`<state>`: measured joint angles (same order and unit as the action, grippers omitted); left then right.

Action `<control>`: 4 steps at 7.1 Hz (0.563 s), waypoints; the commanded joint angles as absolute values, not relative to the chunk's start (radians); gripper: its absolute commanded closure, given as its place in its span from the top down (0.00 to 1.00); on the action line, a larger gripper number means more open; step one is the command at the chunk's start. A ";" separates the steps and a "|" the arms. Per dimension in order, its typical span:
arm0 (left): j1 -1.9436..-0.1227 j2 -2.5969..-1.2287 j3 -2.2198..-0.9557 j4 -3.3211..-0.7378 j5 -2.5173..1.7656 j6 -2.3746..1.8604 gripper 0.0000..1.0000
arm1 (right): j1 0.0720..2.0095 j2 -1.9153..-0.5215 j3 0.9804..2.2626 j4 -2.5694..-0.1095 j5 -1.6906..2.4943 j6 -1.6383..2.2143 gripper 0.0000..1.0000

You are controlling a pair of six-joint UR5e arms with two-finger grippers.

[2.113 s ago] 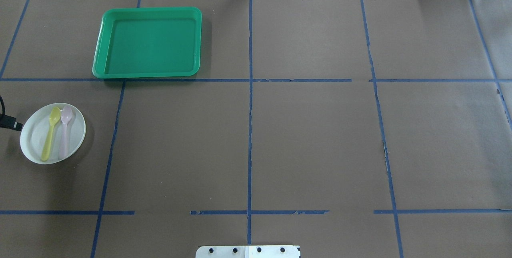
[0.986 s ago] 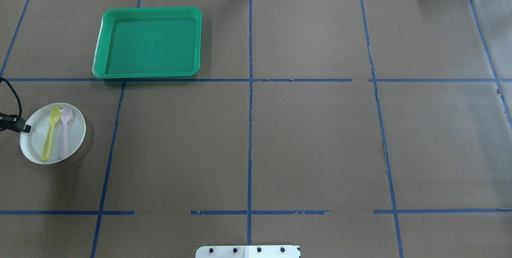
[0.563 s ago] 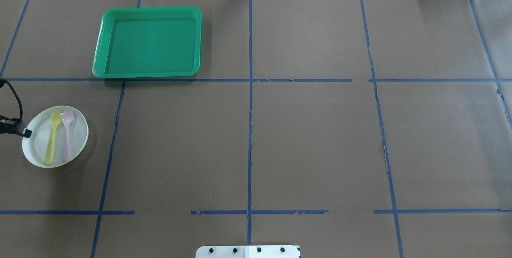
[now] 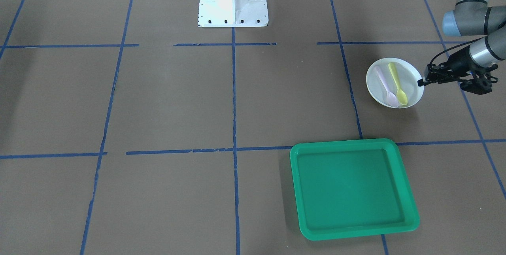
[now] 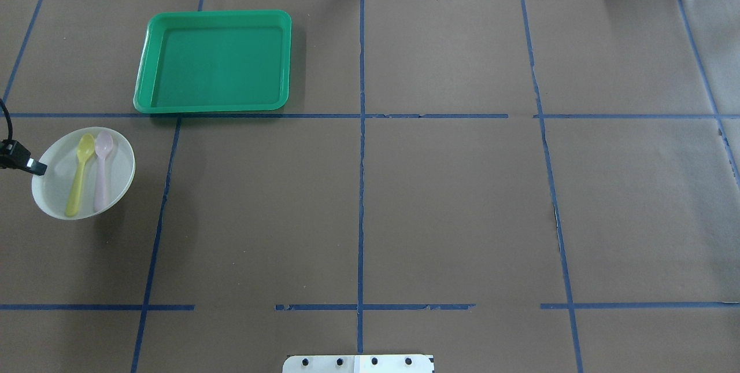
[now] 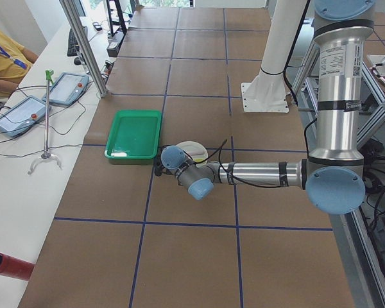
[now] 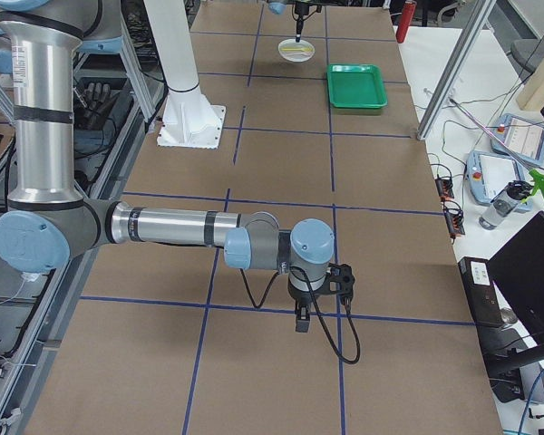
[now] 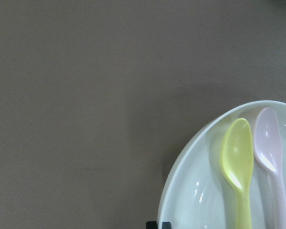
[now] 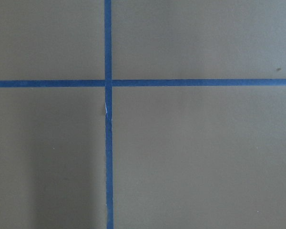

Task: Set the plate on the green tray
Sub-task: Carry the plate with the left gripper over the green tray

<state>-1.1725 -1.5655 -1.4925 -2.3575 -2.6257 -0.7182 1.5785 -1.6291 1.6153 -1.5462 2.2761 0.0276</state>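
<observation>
Plate (image 4: 409, 74), front-facing view: your left tool (image 4: 421, 82) is clamped on its outer rim, reaching in low from the side. Why the rim? (A)

Because a yellow spoon (image 4: 396, 83) and a pink spoon (image 4: 384, 85) lie in the dish, and an edge grip leaves them undisturbed. The green tray (image 4: 350, 187) has nothing in it and sits near the plate but not under it. (B)

Overhead view: you have the plate at the left margin of the surface (image 5: 370, 205), its shadow offset toward the robot. Lifted? (A)

Judged so. The offset shadow suggests it hangs clear, held near level so the spoons do not slide. The tray lies farther out and rightward. (B)

Left side view: why is your near arm stretched so low? (A)

So the wrist meets the rim side-on. The plate shows just beyond it, beside the tray. (B)

Right side view: your right tool (image 7: 299, 326)? (A)

It hangs low over the surface, well apart from the plate, probably to leave room. It is open. (B)

Wrist views? (A)

Left: a dark fingertip (image 8: 158, 225) sits at the rim, with the spoons side by side. Right: only surface and crossed blue tape (image 9: 107, 83). (B)
</observation>
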 commanded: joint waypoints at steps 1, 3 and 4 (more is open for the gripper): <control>-1.222 -1.700 -1.483 -2.228 -2.642 -0.727 0.00 | 1.578 -1.629 1.615 -1.546 2.275 0.028 1.00; -1.220 -1.965 -1.296 -2.148 -2.640 -0.724 0.00 | 1.578 -1.629 1.615 -1.546 2.275 0.028 1.00; -1.215 -2.082 -1.161 -2.154 -2.608 -0.721 0.00 | 1.578 -1.629 1.615 -1.546 2.276 0.028 1.00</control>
<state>-1.2183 -1.9236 -1.3176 -2.1685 -2.6328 -0.7243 1.5784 -1.6291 1.6153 -1.5462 2.2756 0.0276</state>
